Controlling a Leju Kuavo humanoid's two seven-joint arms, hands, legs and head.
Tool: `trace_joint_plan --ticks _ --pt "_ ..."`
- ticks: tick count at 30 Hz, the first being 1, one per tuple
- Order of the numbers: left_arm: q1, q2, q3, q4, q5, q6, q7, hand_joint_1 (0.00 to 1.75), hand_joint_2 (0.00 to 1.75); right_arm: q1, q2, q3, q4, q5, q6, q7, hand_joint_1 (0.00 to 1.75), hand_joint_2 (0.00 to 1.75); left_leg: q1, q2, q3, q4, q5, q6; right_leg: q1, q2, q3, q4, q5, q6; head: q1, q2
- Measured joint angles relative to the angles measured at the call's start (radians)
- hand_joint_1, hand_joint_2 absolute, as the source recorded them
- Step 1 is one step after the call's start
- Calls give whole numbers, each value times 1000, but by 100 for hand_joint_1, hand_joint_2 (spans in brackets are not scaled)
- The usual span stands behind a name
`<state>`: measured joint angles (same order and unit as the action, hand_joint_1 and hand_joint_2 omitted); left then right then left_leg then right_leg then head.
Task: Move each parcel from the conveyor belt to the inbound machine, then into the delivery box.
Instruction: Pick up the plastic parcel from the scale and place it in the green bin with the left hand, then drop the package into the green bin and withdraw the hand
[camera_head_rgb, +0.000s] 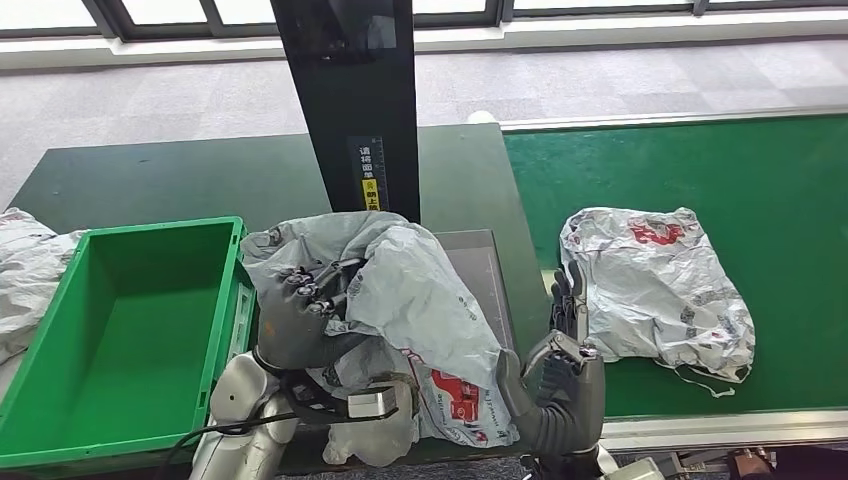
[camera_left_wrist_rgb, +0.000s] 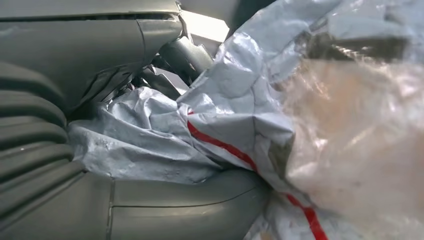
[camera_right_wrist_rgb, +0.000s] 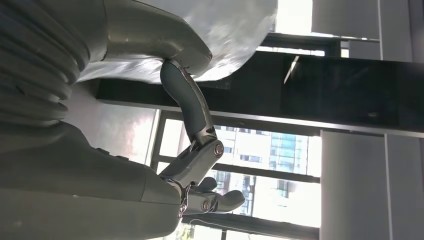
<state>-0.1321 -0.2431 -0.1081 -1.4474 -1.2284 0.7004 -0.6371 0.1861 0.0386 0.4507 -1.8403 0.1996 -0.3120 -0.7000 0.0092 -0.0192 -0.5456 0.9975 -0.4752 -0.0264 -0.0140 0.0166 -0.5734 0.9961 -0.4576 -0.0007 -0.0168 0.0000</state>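
At far left, a crumpled grey bag (camera_head_rgb: 25, 270) on the dark worktop (camera_head_rgb: 160, 180) beside the green delivery box (camera_head_rgb: 120, 330). Next, left robot hand (camera_head_rgb: 300, 310) gripping a grey parcel (camera_head_rgb: 420, 300) with red print, fingers dug into its crumpled plastic, held over the grey plate of the inbound machine (camera_head_rgb: 355, 110), just beside the box's right wall. Further right, right robot hand (camera_head_rgb: 565, 360) upright with fingers apart and holding nothing, at the near edge of the green conveyor belt (camera_head_rgb: 700, 170), close beside a second grey parcel (camera_head_rgb: 655, 290) lying flat there.
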Motion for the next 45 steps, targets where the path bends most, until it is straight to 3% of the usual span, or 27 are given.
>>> trace_joint_plan --ticks 4,18,20,24,29,32,37,41,45 --pt "23 -39 69 -90 41 0 -39 175 175 9 3 0 -7 0 -2 0 0 175 0 1 0 0 0 0 0 0 -1 0 0 0 0 0" --pt "44 -44 127 -191 52 0 -39 175 175 17 6 0 -10 -2 5 0 0 175 0 1 -1 0 0 0 0 0 -1 0 0 0 1 0" --pt "51 -44 168 -227 89 0 -39 175 175 19 6 0 -10 -7 11 0 0 175 0 1 -1 0 0 0 0 0 -1 0 0 0 1 0" --pt "42 -44 332 -292 193 0 -39 175 175 20 6 0 -9 -24 21 0 0 175 0 2 -1 -1 0 0 1 1 -3 0 0 0 0 0" --pt "22 -42 452 -319 199 0 -40 175 175 18 6 0 -9 -29 32 0 0 175 1 1 -3 -1 1 -1 1 0 -2 1 0 0 0 0" --pt "-69 3 587 -263 178 0 -38 175 175 6 7 0 -8 -40 69 0 0 175 1 1 -8 -1 1 -1 1 0 -2 1 0 -1 0 0" --pt "-201 177 861 -67 178 0 -38 175 175 -13 11 -4 1 -62 105 0 0 175 4 8 -2 -2 3 -6 4 7 -6 2 3 -6 0 0" --pt "-245 247 979 39 81 0 -12 175 175 -24 13 -11 8 -56 109 0 0 175 4 5 -3 -2 3 -7 5 6 -8 3 3 -7 0 0" --pt "-283 277 1016 124 -65 -1 102 175 175 -24 14 -14 11 -43 103 0 0 175 4 4 -5 -1 3 -7 5 4 -8 2 3 -6 0 0"
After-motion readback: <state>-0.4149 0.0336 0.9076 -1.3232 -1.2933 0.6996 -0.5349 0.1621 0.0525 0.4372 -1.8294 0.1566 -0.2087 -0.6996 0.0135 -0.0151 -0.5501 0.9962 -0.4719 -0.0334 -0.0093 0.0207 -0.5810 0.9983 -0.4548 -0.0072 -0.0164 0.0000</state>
